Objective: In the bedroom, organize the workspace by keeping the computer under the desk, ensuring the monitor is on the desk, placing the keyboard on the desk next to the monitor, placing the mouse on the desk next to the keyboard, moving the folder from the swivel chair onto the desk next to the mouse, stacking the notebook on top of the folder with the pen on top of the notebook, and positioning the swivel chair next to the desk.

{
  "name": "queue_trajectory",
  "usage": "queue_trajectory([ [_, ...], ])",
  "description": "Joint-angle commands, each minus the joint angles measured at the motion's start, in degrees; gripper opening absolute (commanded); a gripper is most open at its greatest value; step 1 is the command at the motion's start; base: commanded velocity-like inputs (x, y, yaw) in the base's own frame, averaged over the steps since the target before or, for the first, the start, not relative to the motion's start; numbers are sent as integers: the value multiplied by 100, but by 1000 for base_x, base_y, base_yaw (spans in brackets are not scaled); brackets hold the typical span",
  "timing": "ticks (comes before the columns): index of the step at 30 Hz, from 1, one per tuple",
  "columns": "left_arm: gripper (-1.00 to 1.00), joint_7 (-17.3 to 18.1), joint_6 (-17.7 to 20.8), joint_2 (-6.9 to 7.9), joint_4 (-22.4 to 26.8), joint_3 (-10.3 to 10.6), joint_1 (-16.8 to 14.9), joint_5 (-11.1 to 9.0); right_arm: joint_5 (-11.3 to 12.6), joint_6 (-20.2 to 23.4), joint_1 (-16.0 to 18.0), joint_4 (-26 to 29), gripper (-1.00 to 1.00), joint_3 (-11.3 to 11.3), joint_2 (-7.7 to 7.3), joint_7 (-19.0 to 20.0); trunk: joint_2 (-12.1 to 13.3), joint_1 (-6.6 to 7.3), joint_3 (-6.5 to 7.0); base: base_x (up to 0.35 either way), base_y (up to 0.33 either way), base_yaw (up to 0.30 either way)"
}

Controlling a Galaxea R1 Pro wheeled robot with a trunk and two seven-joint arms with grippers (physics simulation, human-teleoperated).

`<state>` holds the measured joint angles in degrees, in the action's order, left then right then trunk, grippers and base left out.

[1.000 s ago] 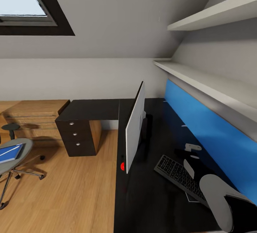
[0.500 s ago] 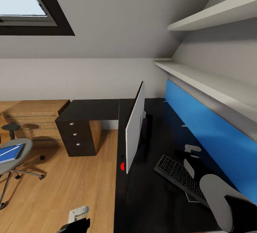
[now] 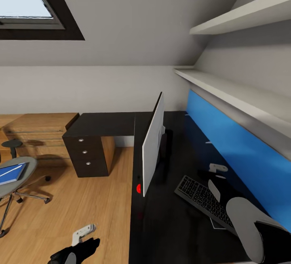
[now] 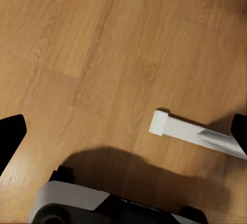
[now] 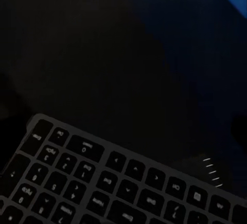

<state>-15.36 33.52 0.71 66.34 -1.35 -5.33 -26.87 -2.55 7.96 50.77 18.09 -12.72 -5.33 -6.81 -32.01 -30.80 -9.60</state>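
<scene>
My head view is bright and sharp, with soft light all over the room. The skylight (image 3: 24, 1) glows pale, so daylight comes in there. The black desk (image 3: 169, 223) top stays very dark and has a faint shine. The shelves (image 3: 226, 90) lay grey shade on the wall under them. Straight lines lean and stretch near the edges. My left wrist view is warm and clear, and a big soft shadow lies on the wood floor (image 4: 103, 44). My right wrist view is very dim, yet the keyboard (image 5: 118, 183) letters still show.
</scene>
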Motion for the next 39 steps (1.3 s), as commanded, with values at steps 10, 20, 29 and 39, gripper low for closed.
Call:
queue_trajectory([
  [10,100,-43,-9,15,-152,-467,-4,-60,-10,60,3,365,100,-15,5,66,-412,-222,-190,0,0,0],
  [20,100,-46,-16,14,-177,-478,-4,-54,-9,65,3,379,100,-11,5,65,-814,-442,-370,0,0,0],
  [29,100,-49,-20,9,-182,-480,-4,-47,-9,61,3,379,100,-11,13,67,-1174,-640,-532,0,0,0],
  [39,100,-52,-21,8,-190,-472,-4,-49,-9,64,3,385,100,-11,13,67,-1576,-859,-711,0,0,0],
])
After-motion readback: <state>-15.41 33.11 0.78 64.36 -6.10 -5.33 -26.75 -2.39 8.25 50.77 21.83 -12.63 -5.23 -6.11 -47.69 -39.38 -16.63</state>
